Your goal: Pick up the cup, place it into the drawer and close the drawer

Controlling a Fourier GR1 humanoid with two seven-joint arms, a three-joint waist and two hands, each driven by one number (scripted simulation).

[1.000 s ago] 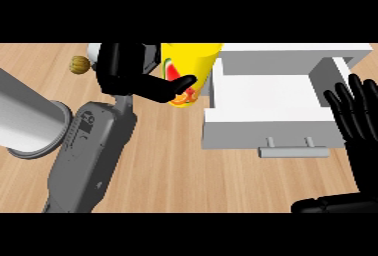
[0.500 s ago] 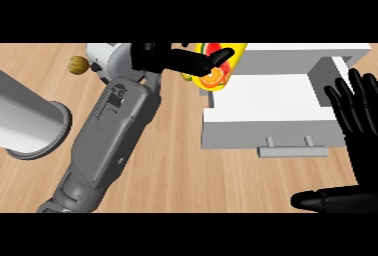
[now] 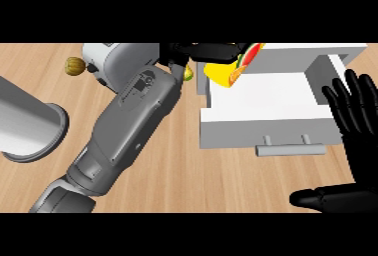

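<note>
- Wooden worktop (image 3: 184, 185) fills the view, and a white drawer (image 3: 251, 132) stands open right of centre, its handle (image 3: 291, 148) facing us
- Our left hand (image 3: 210, 50) is at the top of the view, at the end of the long grey forearm, with its fingers curled round the yellow cup (image 3: 220, 75)
- We see the cup tilted at the drawer's rear left corner, partly over the left wall and not yet down on the drawer's floor
- Our right hand (image 3: 360, 145) rests open at the right edge, fingers up, just beside the drawer's right wall
- We judge the step in hand to be carrying the cup in, so we should shift it rightward toward the middle of the bare floor until its base is clear of the left wall
- We should bring the cup upright and lower it close to the floor before the fingers uncurl
- Our forearm runs near the drawer's front left corner, with a grey cylinder (image 3: 29, 130) to its left, so the withdrawal wants a straight path back
- We should push the front shut only once the hand is out
</note>
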